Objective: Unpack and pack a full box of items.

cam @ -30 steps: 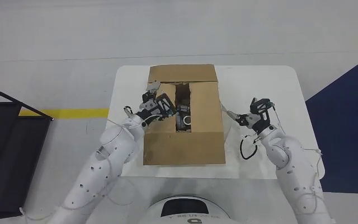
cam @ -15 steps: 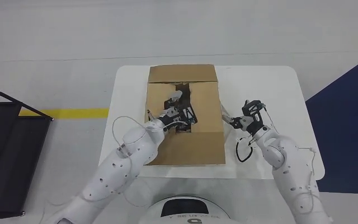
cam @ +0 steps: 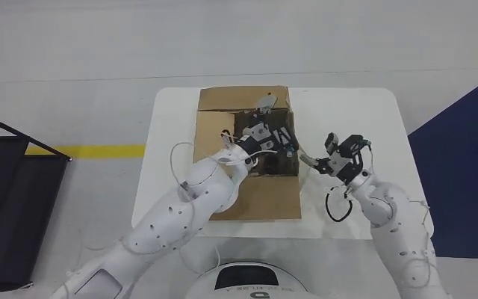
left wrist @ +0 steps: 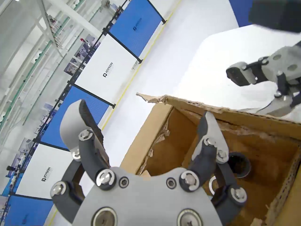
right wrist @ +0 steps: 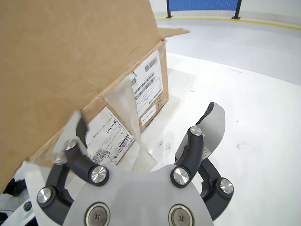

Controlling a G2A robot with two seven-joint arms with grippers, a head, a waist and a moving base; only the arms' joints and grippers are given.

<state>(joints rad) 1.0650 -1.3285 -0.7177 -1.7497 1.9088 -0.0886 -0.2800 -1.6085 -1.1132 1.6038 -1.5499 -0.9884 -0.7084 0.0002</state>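
At the middle of the white surface [cam: 343, 112] I have the cardboard box [cam: 261, 198], square-cornered and plain brown. Its flaps are folded partly over the top, with a dark opening toward the far right. My left arm lies across the box, and the left gripper [left wrist: 144, 110] hangs over that opening, its jaws spread wide with nothing between them.

Through the left wrist camera I look down into the box. The inner walls are raw and fibrous, and the rim is torn and ragged. Inside stands a dark round-mouthed item [left wrist: 238, 164], cylinder-like, mouth upward. A pale ring-shaped edge [left wrist: 212, 184] shows just beside it, partly behind a finger, and I cannot tell what it is. In the top view my own arm hides the rest of the contents.

The right gripper [right wrist: 144, 111] sits just beside the box's right wall, low over the surface, jaws released and wide apart. One finger lies at the edge of a raised flap [right wrist: 70, 48], but it is blurred, so I cannot tell whether it touches.

That wall carries white labels [right wrist: 150, 78] printed with barcodes, and a strip of clear glossy tape [right wrist: 131, 116] hangs loose at its lower end. The fingers are pale curved metal faced with black ribbed pads [left wrist: 90, 121].
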